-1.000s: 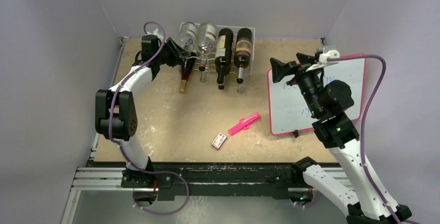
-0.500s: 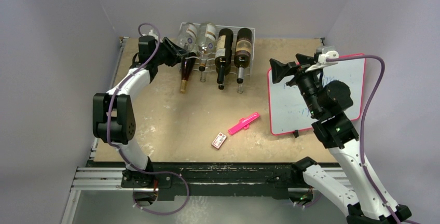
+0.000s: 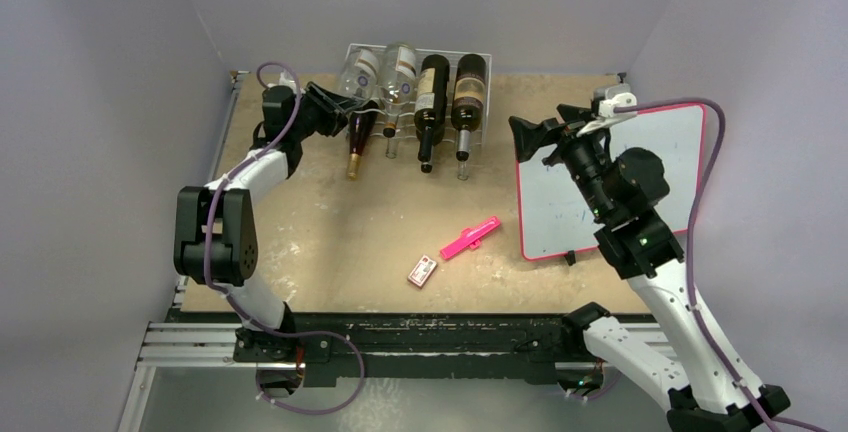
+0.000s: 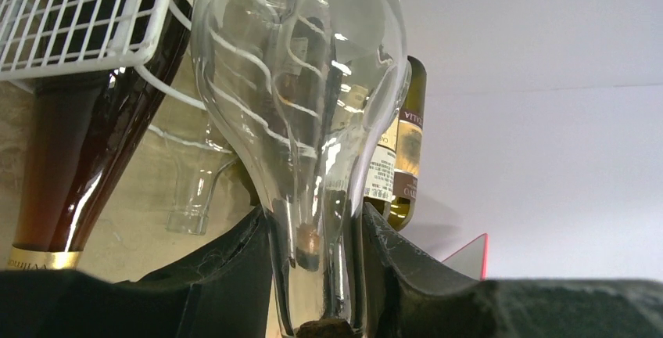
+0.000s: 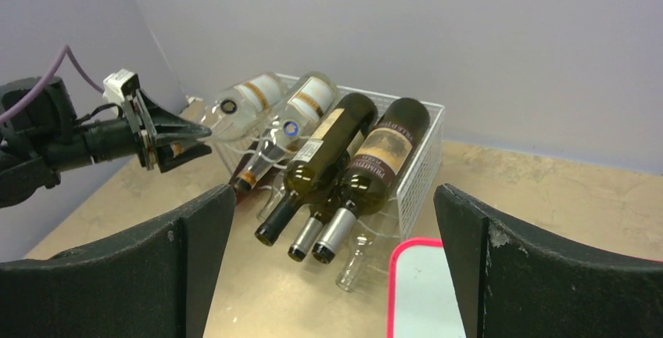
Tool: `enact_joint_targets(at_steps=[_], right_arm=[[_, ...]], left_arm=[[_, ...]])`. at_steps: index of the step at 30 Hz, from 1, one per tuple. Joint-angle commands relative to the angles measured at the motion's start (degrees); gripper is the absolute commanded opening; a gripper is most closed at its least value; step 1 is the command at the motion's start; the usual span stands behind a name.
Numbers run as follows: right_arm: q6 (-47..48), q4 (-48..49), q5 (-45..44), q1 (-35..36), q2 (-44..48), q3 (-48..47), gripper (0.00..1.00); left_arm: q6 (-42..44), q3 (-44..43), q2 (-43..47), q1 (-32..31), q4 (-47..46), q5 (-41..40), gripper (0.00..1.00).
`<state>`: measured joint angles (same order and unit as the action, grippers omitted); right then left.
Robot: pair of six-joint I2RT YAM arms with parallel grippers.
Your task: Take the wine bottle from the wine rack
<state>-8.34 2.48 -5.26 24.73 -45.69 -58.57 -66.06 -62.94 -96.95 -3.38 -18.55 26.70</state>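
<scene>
We log the left fingers (image 3: 337, 108) at the left end of the wine rack (image 5: 422, 162), closed onto the neck of the clear bottle (image 4: 297, 80). In the left wrist view the two black fingers press against the glass neck, one on each side. The clear bottle lies in the leftmost place of the upper row, body over the rack wires and neck pointing out toward the left arm. We cannot tell whether the body rests on the wires or sits just off them. Beside it on the upper row lie a second clear bottle (image 3: 399, 67), then a dark green bottle (image 3: 432, 90) and a dark bottle with a brown label (image 3: 467, 87), all with necks toward the near edge. Below them a reddish bottle (image 3: 356, 142) with a gold cap pokes its neck out of the lower row. The rack stands at the far edge of the bench (image 3: 330, 222), close to the back wall. The right fingers (image 3: 530, 135) hover well apart from the rack, by the left edge of a pink-framed whiteboard (image 3: 675, 147). The right wrist view shows them spread wide, nothing between them, facing the rack. A pink plastic piece (image 3: 470, 237) and a small pink and white packet (image 3: 422, 271) lie near the middle of the bench, close together but not touching.
</scene>
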Motion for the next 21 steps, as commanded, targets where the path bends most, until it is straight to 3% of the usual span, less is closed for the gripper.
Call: enact_joint_targets(at_steps=[1, 11, 21], right_arm=[[0.52, 0.89, 4.8, -0.14, -3.13, -1.9, 0.99], [-0.1, 1.45, 8.37, -0.03, -7.18, -2.23, 0.98], [-0.14, 1.76, 8.73, -0.03, -7.55, -1.99, 0.98]], left_arm=[[-3.14, -0.68, 8.16, 0.32, -26.04, 6.44, 0.0], [-11.02, 4.4, 9.28, 2.27, -38.23, 7.14, 0.0], [-12.1, 6.15, 12.61, 3.08, -38.84, 6.58, 0.0]])
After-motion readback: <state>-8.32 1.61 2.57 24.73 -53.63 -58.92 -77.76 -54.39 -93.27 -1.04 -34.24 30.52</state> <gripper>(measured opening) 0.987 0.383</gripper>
